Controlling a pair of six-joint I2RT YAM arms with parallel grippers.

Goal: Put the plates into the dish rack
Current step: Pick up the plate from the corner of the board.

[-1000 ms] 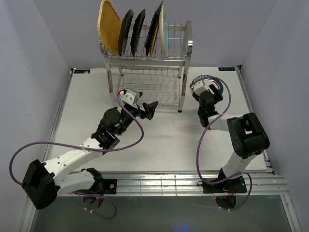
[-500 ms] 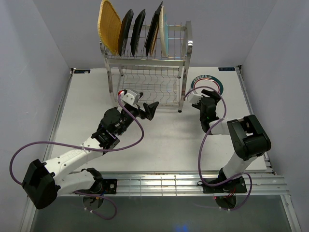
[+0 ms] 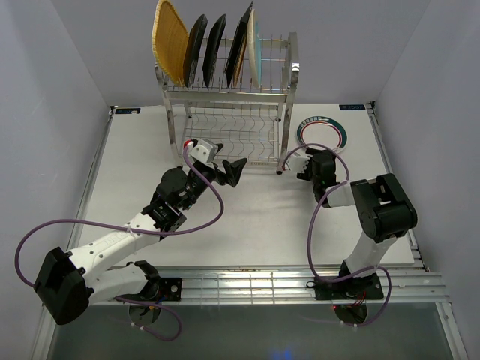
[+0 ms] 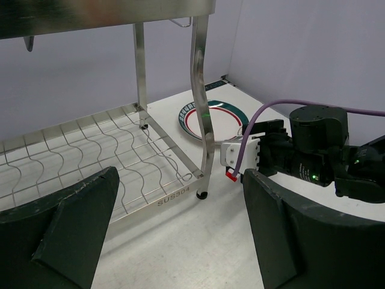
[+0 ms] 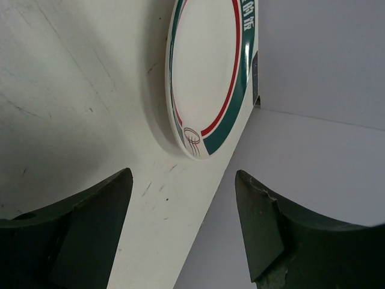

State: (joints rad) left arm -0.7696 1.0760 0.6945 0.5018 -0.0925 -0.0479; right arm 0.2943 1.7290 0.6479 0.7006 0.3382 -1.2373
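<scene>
The teal-rimmed white plate (image 3: 322, 129) lies flat on the bench (image 3: 255, 225), at the back right, near the right side of the dish rack (image 3: 225, 97). The other plates stand on edge in the rack's top shelf. A woven orange-tan plate (image 3: 170, 41) is at the left end, with black plates (image 3: 196, 49) next to it.

The right end effector (image 3: 295, 160) is low over the bench, close to the teal-rimmed plate but not touching it. Its fingers are spread apart and hold nothing.

The left end effector (image 3: 234, 171) is in front of the rack's lower shelf. Its fingers are wide apart and hold nothing.
</scene>
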